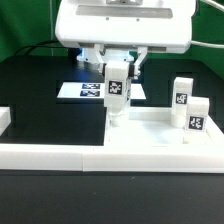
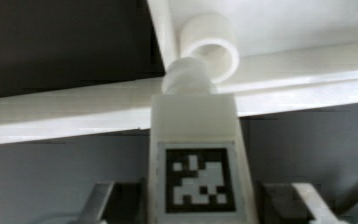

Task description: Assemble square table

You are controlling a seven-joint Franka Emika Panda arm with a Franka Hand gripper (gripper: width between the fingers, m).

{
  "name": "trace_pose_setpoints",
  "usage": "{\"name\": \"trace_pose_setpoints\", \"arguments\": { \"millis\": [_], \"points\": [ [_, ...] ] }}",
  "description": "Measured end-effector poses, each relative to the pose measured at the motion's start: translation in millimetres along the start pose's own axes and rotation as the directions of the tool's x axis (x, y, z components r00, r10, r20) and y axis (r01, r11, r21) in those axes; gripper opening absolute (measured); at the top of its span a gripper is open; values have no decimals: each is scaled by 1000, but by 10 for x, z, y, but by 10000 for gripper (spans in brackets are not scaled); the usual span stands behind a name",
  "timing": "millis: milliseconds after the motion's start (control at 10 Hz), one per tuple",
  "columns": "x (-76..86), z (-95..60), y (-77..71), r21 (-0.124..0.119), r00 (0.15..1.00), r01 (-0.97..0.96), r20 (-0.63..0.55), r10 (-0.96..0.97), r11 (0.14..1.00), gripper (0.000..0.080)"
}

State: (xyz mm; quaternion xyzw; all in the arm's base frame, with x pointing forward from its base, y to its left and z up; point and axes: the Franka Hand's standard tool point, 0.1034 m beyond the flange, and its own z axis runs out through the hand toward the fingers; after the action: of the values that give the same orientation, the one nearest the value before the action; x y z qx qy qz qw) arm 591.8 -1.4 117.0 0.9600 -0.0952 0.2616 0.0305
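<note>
My gripper is shut on a white tagged leg and holds it upright. The leg's lower end is at the far left corner of the white square tabletop. In the wrist view the leg runs from between my fingers to a round corner socket, and its narrow tip is at the socket's mouth. I cannot tell how deep it sits. Two more tagged legs stand upright at the tabletop's right side. The fourth leg is out of view.
A long low white border rail runs along the front and turns up at the exterior view's left. The marker board lies flat behind the gripper on the black table.
</note>
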Motion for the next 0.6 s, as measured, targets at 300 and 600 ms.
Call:
{"name": "trace_pose_setpoints", "arguments": {
  "millis": [300,600],
  "points": [
    [-13,101,-78,1,1000,15,3,-15,1000,290],
    [-9,175,-98,-3,1000,22,2,-22,1000,290]
  ]
}}
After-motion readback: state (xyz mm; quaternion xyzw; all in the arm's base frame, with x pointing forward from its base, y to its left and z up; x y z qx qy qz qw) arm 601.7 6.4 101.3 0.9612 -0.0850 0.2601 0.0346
